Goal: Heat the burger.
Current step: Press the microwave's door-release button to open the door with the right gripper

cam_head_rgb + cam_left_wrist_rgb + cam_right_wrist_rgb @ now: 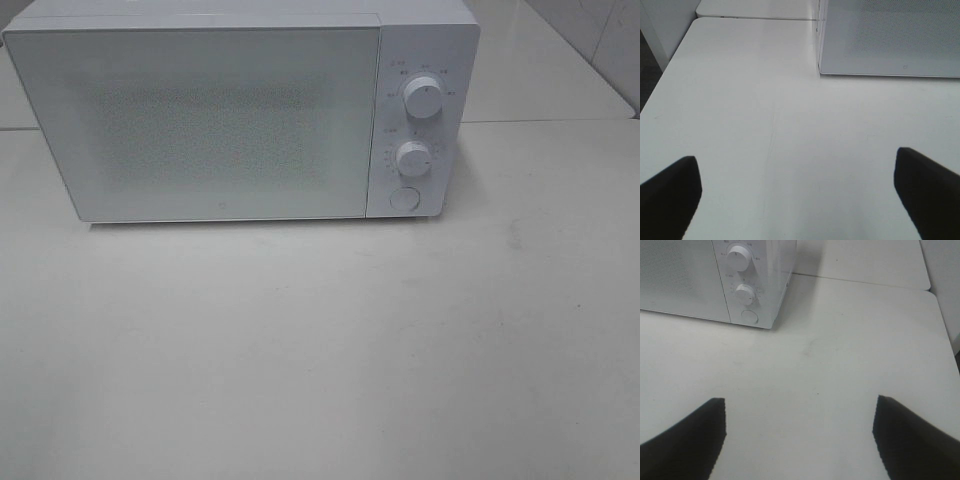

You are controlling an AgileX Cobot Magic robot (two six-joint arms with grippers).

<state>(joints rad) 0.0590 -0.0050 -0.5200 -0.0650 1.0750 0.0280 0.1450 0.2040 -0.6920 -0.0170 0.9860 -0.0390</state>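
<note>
A pale worktop (320, 360) carries a white microwave (200, 120), its door shut, near a tiled wall (600, 35). The left tool (795, 160) and right tool (800, 402) both gape wide above the worktop, holding nothing. I cannot tell where the burger is.

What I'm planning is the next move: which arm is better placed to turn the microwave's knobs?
Right, probably. The knobs sit on the right of the microwave, and the right wrist view faces them, with the right gripper open. The left gripper faces the left edge of the door.
</note>
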